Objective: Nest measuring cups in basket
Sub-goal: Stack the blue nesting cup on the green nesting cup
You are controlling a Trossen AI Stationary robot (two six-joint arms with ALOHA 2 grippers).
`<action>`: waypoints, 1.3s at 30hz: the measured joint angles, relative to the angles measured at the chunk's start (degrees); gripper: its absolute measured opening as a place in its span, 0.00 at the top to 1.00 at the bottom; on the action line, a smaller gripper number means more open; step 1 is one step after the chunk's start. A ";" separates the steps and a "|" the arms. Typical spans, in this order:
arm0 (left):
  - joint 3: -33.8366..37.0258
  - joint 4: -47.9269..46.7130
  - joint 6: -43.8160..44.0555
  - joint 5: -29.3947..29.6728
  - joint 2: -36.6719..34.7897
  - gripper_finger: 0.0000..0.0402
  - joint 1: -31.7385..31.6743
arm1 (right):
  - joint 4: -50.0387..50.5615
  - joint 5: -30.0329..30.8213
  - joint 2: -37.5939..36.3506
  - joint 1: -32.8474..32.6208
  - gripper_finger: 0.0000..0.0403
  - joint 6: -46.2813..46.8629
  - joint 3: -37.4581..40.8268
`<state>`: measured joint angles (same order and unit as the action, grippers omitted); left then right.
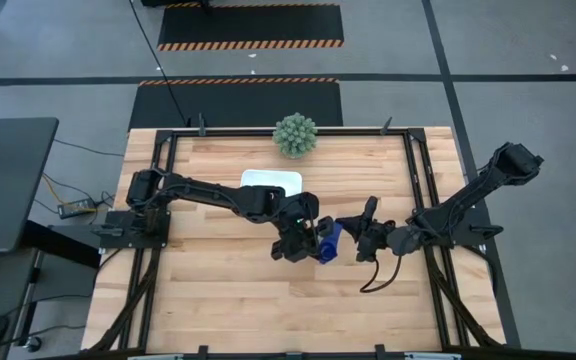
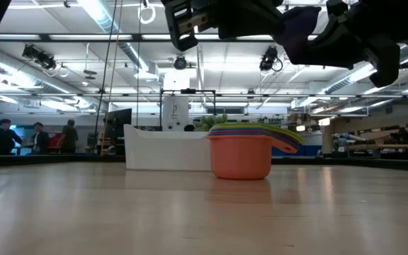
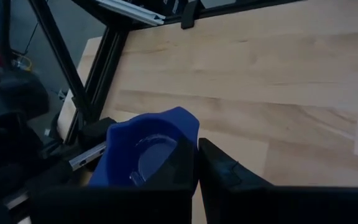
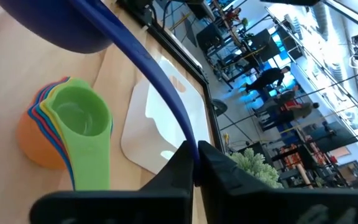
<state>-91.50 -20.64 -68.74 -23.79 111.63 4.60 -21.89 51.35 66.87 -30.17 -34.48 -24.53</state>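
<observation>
A dark blue measuring cup (image 1: 329, 240) hangs in the air between both grippers near the table's middle. My left gripper (image 1: 306, 238) is shut on its bowl (image 3: 138, 149). My right gripper (image 1: 351, 230) is shut on its handle. The other cups sit nested in one stack (image 2: 241, 156), orange outermost and green (image 4: 79, 118) innermost. The stack stands by its base on the wood in front of the white basket (image 2: 165, 150), not in it. From above, my left gripper hides the stack. My left gripper pinches the dark blue cup's bowl wall at the rim (image 3: 188, 140), one finger inside the bowl and one finger (image 3: 229, 180) outside. The cup is lifted clear of the table. My right gripper pinches the cup's long handle near its free end (image 4: 188, 140) between its two fingers, coming from the table's right side along the handle. The bowl (image 4: 61, 25) is held out ahead of the fingers, above the stack.
The white basket (image 1: 271, 180) lies toward the far side of the table, with a spiky green ball plant (image 1: 295, 135) behind it at the far edge. A black frame rail (image 1: 418, 180) runs along the table's sides. Bare wood fills the near half.
</observation>
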 joint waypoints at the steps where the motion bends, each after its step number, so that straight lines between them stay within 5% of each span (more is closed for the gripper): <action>1: 0.00 0.04 0.83 0.04 0.00 0.97 0.00 | 0.00 0.00 0.00 0.00 0.97 0.00 0.00; 9: -0.04 0.82 12.68 7.56 0.00 0.81 0.07 | 0.14 4.32 0.00 0.00 0.98 0.16 0.00; 16: -0.06 -0.30 21.40 26.89 0.00 0.62 2.26 | 2.73 10.99 0.00 0.00 0.98 0.40 0.00; 23: -0.07 -1.15 32.04 44.32 0.00 0.59 5.77 | 6.63 16.25 0.00 -0.06 0.98 4.27 -0.04; 39: 0.04 -2.28 61.04 54.74 -0.37 0.60 10.92 | 6.88 24.87 8.03 -0.07 0.98 7.99 -0.15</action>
<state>-91.46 -22.92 -7.70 30.95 111.26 15.52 -15.01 76.22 74.90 -30.24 -26.49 -24.69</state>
